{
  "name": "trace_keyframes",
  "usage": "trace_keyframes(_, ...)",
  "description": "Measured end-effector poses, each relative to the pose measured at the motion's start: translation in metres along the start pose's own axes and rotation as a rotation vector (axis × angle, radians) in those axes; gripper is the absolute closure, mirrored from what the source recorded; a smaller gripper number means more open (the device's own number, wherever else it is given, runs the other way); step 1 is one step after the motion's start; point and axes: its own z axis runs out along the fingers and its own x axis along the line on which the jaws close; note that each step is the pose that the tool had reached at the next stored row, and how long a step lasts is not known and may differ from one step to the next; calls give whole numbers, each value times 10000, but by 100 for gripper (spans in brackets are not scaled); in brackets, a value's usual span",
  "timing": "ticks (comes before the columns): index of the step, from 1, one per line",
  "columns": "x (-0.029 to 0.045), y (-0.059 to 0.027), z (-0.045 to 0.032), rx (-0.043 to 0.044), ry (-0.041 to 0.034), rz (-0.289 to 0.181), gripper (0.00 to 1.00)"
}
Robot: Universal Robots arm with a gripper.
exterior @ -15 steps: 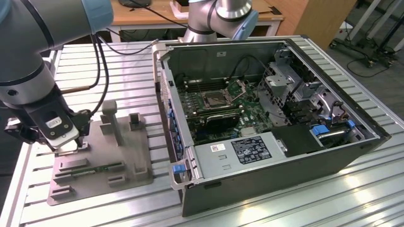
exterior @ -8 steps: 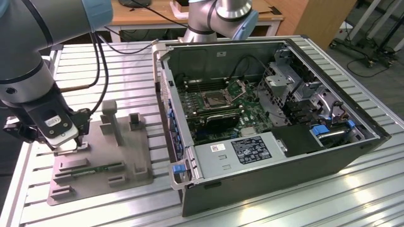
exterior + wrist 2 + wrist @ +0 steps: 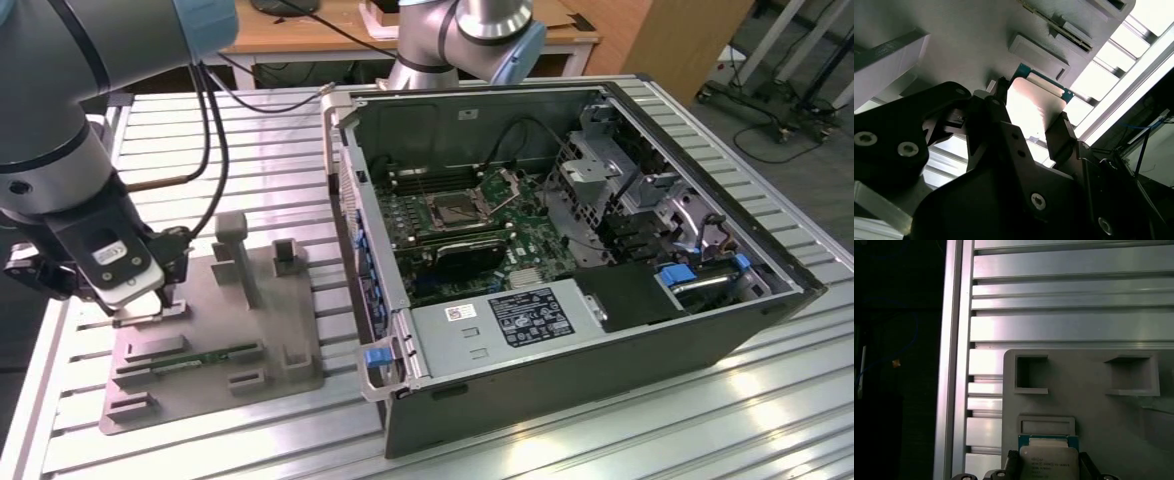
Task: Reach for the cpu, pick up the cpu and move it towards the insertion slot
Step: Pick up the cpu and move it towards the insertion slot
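Observation:
The cpu is a small square chip with a silvery top and a green rim, also seen in the first wrist view as cpu. My gripper has a dark finger pressed on each of two opposite edges of it, just above the grey tray and beside a shallow square recess. In the exterior view my gripper stands over the far-left part of the grey tray. The insertion slot, a dark square socket in a shiny metal frame, lies on the green motherboard inside the open computer case.
The open computer case fills the exterior view's right, with its tall wall between tray and motherboard. Upright grey posts rise from the tray. A green memory stick lies in a tray groove. The ribbed metal table's edge is close by.

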Motion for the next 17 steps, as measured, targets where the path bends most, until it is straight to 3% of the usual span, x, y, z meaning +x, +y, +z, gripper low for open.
trace_keyframes(17,-1,4,-68,1,0,0,45)
